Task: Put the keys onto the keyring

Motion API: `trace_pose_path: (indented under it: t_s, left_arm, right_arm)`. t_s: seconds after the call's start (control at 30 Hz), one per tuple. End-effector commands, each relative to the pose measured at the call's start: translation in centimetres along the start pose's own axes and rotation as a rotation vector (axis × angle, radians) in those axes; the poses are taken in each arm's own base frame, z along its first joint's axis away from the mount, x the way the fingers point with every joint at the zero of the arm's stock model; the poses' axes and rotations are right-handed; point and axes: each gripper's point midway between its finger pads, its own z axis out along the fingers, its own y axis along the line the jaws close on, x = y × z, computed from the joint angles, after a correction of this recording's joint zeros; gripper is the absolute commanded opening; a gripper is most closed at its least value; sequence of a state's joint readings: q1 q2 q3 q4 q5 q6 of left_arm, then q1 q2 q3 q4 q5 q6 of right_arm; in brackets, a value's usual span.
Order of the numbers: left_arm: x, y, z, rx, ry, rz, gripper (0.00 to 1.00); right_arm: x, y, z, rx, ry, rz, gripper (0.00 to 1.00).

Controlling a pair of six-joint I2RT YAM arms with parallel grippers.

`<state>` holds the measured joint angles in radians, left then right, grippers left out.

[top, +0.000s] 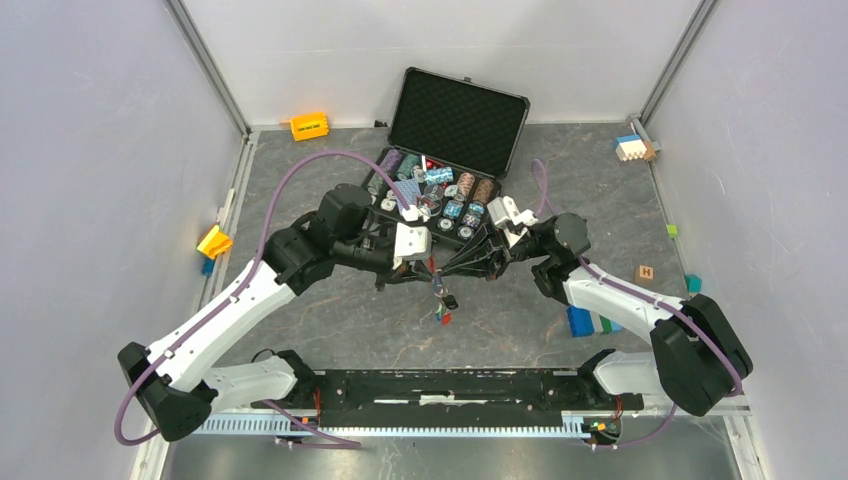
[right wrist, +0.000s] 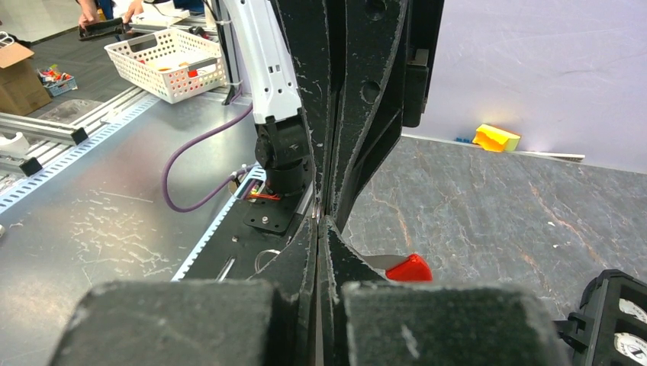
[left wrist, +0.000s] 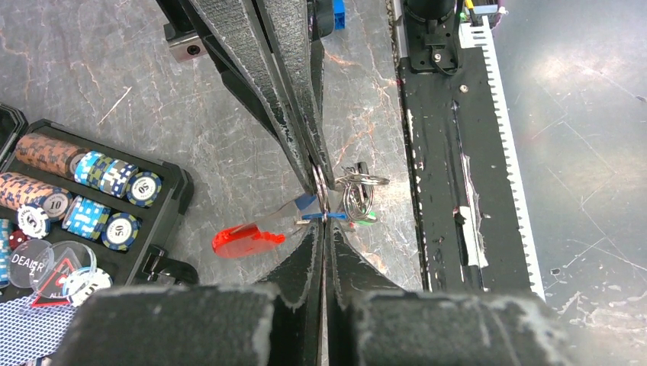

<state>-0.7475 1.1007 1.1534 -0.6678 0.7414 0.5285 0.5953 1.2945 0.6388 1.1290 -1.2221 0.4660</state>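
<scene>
The left arm (top: 235,300) and right arm (top: 625,298) had glossy white shells on their long links and chunky black housings at the joints. A thin purple cable (top: 300,165) ran along each. The left gripper (left wrist: 324,229) and right gripper (right wrist: 320,225) ended in tapered black fingers (right wrist: 366,91), rough-textured and scuffed with white flecks.

Shiny metal keyring (left wrist: 371,180), smooth stone-veined table (left wrist: 152,114)

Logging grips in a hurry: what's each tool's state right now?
Left tool: closed, pinching a blue key.
Right tool: closed, apparently on the keyring.
</scene>
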Motion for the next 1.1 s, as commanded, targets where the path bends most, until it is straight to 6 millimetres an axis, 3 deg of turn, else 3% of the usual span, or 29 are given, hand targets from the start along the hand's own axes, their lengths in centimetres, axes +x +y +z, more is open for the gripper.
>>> trace_pose_path:
  t_s: [0.0,0.33,0.73,1.07]
  left_arm:
    - [-0.9,0.3,0.3,0.004,-0.043,-0.001,0.02]
    - [-0.6,1.1,1.5,0.029,-0.03,-0.008,0.06]
    - [-0.3,2.0,1.2,-0.019,0.0,0.005,0.3]
    - [-0.2,3.0,-1.7,-0.162,0.074,0.071,0.54]
  right_arm:
    - [-1.7,0.1,0.0,0.015,-0.04,-0.09,0.0]
    - [-1.8,0.7,-0.1,0.005,-0.057,-0.093,0.0]
    - [-1.7,0.7,-0.1,0.004,-0.056,-0.095,0.0]
    - [-1.5,0.5,-0.1,0.01,-0.052,-0.089,0.0]
